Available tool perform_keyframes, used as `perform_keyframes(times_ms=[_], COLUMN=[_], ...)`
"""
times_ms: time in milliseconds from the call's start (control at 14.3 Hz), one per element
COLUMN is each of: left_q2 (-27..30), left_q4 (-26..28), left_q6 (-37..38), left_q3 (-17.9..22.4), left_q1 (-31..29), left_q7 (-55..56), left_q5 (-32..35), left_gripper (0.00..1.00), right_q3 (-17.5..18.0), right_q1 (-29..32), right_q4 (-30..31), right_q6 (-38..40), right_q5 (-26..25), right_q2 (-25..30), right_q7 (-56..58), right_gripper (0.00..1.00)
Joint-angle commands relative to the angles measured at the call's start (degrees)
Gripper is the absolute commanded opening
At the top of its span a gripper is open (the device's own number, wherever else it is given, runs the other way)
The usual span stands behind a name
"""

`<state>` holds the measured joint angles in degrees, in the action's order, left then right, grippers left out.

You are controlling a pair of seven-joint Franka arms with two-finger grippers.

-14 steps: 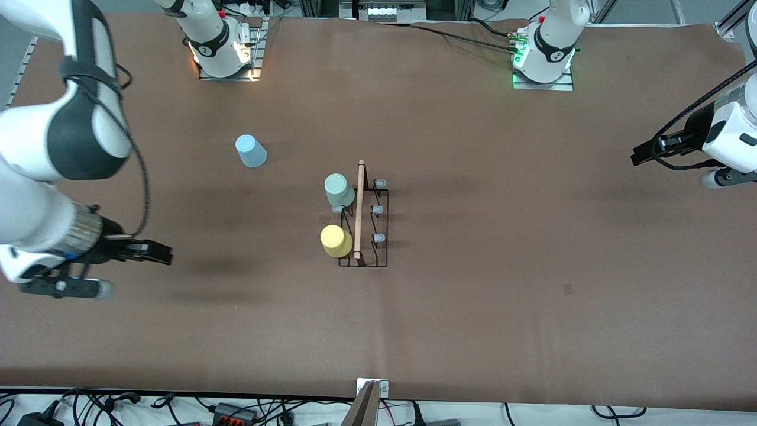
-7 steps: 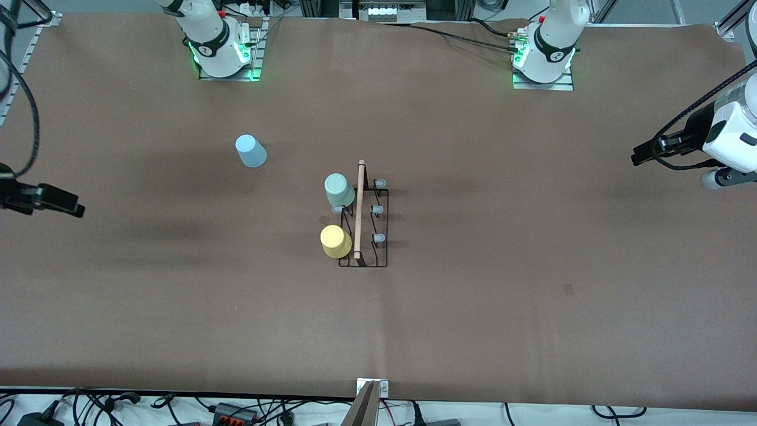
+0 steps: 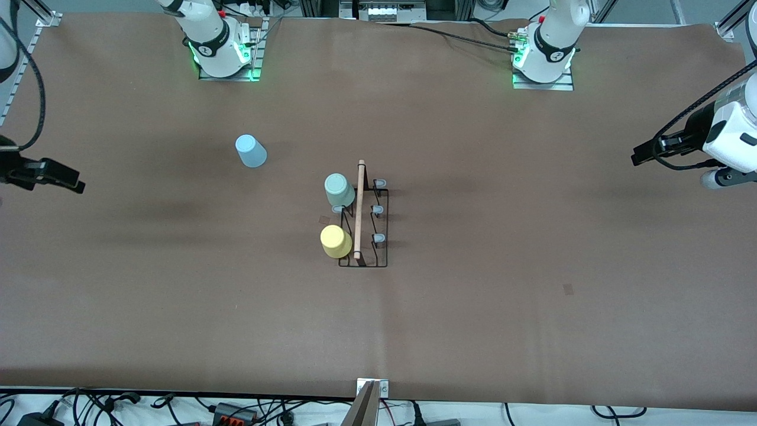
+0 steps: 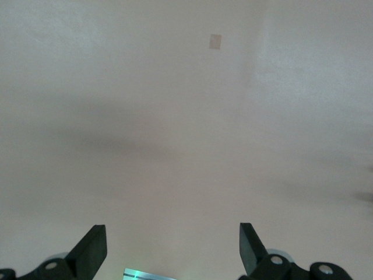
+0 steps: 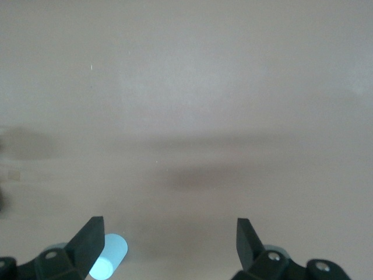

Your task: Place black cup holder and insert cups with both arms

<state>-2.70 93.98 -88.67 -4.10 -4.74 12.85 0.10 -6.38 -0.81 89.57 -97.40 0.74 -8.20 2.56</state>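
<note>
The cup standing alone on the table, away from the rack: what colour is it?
Light blue: the lone cup shows best in the front view.

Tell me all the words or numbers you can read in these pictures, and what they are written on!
No words or numbers can be read here.
Right arm's base: a small dark round mark, too small to read.
Left arm's base: the same kind of mark, too small to read.
Blue cup, green cup, yellow cup and black rack: plain, no writing.
</note>
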Motion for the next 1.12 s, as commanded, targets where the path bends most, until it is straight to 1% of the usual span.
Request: perform_keyframes(times_ms=[0, 140, 560, 1049], left_q2=[-0.3, -0.3, -0.3, -0.3], left_q4=[-1.3, -1.3, -1.2, -1.3], left_q6=[0.9, 0.8, -0.2, -0.1], left_q3=[-0.1, -0.1, -0.1, -0.1], left_q1=[-0.4, -0.4, -0.5, -0.5], left_q7=[0.1, 0.1, -0.2, -0.1], left_q5=[-0.8, -0.8, -0.9, -0.9], left_gripper=[1.00, 1.00, 1.00, 1.00], right_q3=[0.7, 0.7, 0.7, 0.8], right_q1=[-0.2, -0.2, 0.0, -0.2], right_q4=[8.5, 11.6, 9.7, 9.3], right_q6=[-2.3, -3.1, -2.8, -2.6], right_q5=[-1.1, -1.1, -1.1, -1.1], right_q2=[6.4, 8.9, 8.7, 8.1], right_q7=[-0.3, 0.2, 0.7, 0.7], right_gripper=[1.00, 1.00, 1.00, 1.00])
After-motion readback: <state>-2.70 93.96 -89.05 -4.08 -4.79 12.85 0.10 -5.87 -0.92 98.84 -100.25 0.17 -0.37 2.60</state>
